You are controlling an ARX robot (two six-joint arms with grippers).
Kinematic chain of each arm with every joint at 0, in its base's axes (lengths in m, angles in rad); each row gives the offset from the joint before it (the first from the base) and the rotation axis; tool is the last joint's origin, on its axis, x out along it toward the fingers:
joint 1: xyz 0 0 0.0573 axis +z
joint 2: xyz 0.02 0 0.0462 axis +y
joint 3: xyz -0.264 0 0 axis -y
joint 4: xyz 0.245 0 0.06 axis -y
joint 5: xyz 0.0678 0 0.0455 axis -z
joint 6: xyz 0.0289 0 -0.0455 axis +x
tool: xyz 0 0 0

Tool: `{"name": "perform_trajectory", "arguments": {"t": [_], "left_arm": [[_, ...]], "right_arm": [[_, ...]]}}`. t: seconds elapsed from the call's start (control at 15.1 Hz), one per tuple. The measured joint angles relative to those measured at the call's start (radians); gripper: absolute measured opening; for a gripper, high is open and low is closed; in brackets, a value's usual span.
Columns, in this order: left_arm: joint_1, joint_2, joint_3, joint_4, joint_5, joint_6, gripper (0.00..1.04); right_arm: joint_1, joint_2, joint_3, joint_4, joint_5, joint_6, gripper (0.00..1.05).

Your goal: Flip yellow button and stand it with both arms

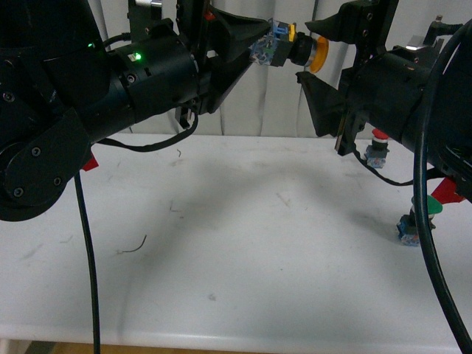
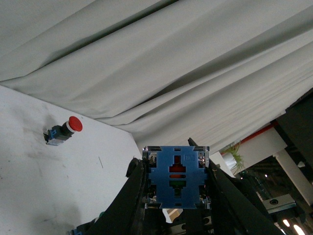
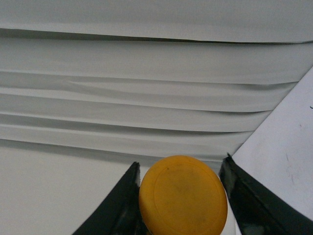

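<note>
The yellow button point(image 1: 295, 48) is held high above the table, lying sideways with its yellow cap toward the right arm. My left gripper point(image 1: 259, 46) is shut on its blue block base, which fills the space between the fingers in the left wrist view point(image 2: 176, 176). My right gripper point(image 1: 318, 55) is open, its fingers above and below the cap. In the right wrist view the yellow cap point(image 3: 183, 196) sits between the two black fingers point(image 3: 122, 205), close to the left one, with a gap on the other side.
A red-capped button point(image 1: 378, 147) stands at the table's back right, also seen in the left wrist view point(image 2: 62, 131). A green-capped button point(image 1: 417, 221) lies near the right edge. White table point(image 1: 236, 251), grey curtain point(image 1: 265, 103) behind. Black cables hang from both arms.
</note>
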Motion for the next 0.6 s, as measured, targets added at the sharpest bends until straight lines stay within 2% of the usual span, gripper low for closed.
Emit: {"name": "perform_trajectory", "arguments": {"t": [0.07,0.13,0.4,0.6], "left_arm": [[0.0,0.0,0.0,0.0,0.001,-0.001,0.3],[0.0,0.001,0.0,0.0,0.002,-0.003,0.3],[0.001,0.002,0.0,0.0,0.002,-0.003,0.31],[0.003,0.002,0.005,-0.001,-0.004,-0.006,0.63]], "right_arm": [[0.001,0.0,0.001,0.0,0.002,0.001,0.47],[0.003,0.0,0.001,0.0,0.003,0.0,0.39],[0.005,0.0,0.001,-0.001,0.003,0.0,0.37],[0.005,0.0,0.001,-0.002,0.003,0.001,0.37]]}}
